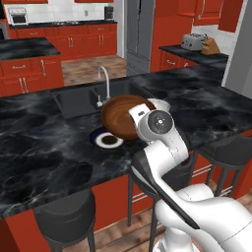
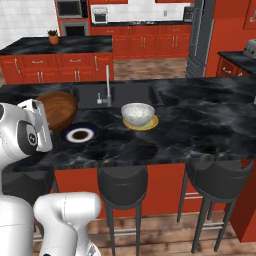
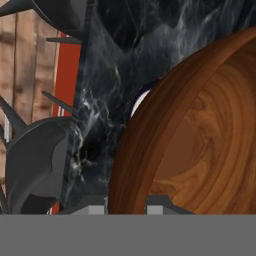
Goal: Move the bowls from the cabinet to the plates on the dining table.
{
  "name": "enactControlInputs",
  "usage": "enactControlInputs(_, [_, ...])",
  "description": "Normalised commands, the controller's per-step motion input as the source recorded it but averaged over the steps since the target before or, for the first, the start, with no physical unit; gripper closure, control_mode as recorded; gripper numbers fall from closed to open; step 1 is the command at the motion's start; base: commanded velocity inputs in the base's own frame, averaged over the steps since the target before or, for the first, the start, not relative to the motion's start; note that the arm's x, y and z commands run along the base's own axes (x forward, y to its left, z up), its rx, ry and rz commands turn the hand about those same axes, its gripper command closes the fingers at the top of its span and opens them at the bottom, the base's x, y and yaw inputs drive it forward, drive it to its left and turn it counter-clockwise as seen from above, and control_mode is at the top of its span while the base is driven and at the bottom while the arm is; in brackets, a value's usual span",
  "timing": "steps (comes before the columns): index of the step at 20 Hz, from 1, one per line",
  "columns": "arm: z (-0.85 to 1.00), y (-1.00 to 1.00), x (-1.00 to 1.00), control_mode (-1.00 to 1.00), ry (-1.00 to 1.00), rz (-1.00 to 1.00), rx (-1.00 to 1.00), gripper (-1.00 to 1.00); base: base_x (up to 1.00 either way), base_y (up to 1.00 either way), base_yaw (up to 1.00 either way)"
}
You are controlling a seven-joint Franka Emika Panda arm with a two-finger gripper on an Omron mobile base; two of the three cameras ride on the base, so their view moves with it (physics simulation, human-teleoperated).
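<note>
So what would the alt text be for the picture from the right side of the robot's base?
A white robot arm holds a brown bowl tilted just above a blue-rimmed plate on a black marble island. A grey speckled bowl already sits on a yellow plate beside the sink, with dark stools below.

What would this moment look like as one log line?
gripper: shut on brown bowl rim | bowl: tilted, above blue-rimmed plate | grey bowl: on yellow plate | step: lower brown bowl
</note>
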Motion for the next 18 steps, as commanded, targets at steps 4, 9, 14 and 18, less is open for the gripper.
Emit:
enactControlInputs(4, [0.00, 0.00, 0.00, 1.00, 0.00, 0.00, 0.00, 1.00, 0.09, 0.00, 0.00])
enactControlInputs(9, [-0.06, 0.00, 0.11, -1.00, 0.00, 0.00, 0.00, 1.00, 0.09, 0.00, 0.00])
enactControlInputs(14, [-0.30, -0.04, 0.49, -1.00, 0.00, 0.00, 0.00, 1.00, 0.00, 0.00, 0.00])
enactControlInputs(18, [-0.44, -0.08, 0.64, -1.00, 0.00, 0.00, 0.00, 1.00, 0.00, 0.00, 0.00])
